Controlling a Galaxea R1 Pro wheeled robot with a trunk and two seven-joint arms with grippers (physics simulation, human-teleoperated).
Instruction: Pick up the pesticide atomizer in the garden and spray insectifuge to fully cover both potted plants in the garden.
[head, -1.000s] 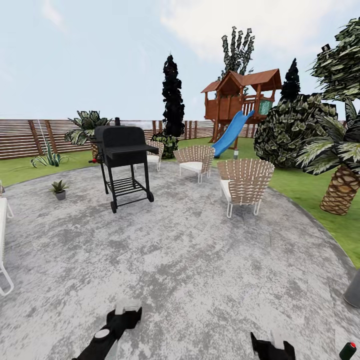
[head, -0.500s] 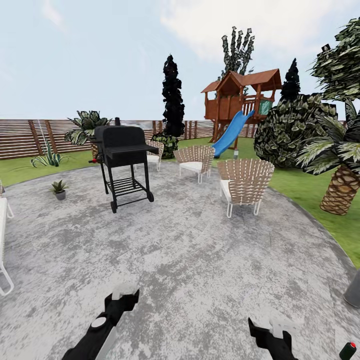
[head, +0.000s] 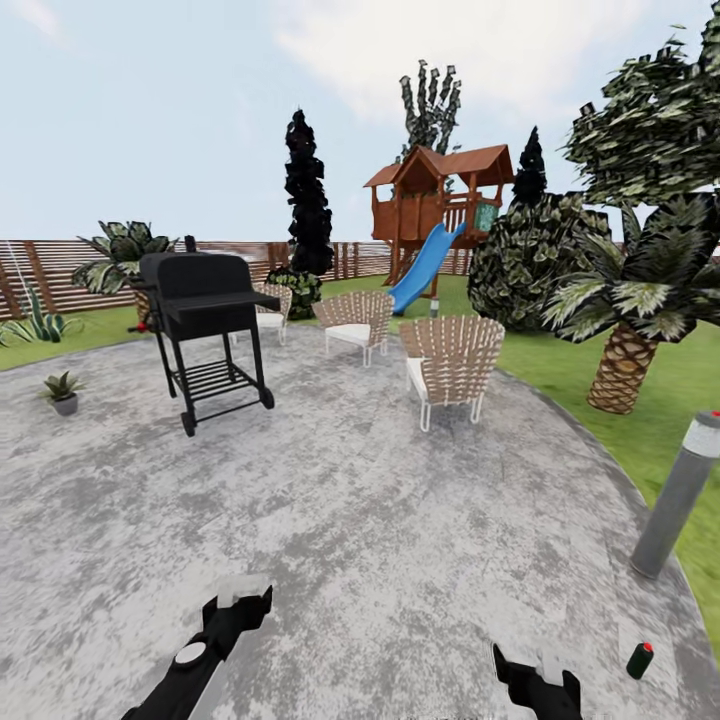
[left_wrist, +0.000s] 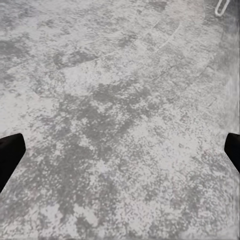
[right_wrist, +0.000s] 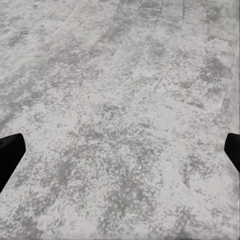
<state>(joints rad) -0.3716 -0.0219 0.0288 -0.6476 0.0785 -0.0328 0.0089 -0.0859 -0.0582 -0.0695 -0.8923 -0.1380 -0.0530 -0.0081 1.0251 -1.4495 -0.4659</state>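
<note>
The pesticide atomizer (head: 640, 660), a small dark bottle with a red top, stands upright on the grey paving at the lower right of the head view. My right gripper (head: 535, 672) hangs just left of it, apart from it, above bare paving. My left gripper (head: 241, 601) sits lower centre-left over the paving. Both wrist views show dark fingertips (left_wrist: 10, 152) (right_wrist: 10, 150) spread wide at the frame edges with only paving between them, so both grippers (left_wrist: 120, 155) (right_wrist: 120, 155) are open. A potted plant (head: 62, 391) in a small grey pot stands far off at the left.
A grey bollard (head: 680, 495) leans just beyond the atomizer at the paving's edge. A black grill (head: 205, 320) and wicker chairs (head: 452, 365) stand mid-patio. A palm (head: 630, 335), bushes, a playhouse with a blue slide (head: 430, 225) and the slat fence (head: 40, 270) lie behind.
The whole view has swung to the right, so everything shifted left. The bollard and the atomizer now sit further inside the picture. Both arms stay low in front.
</note>
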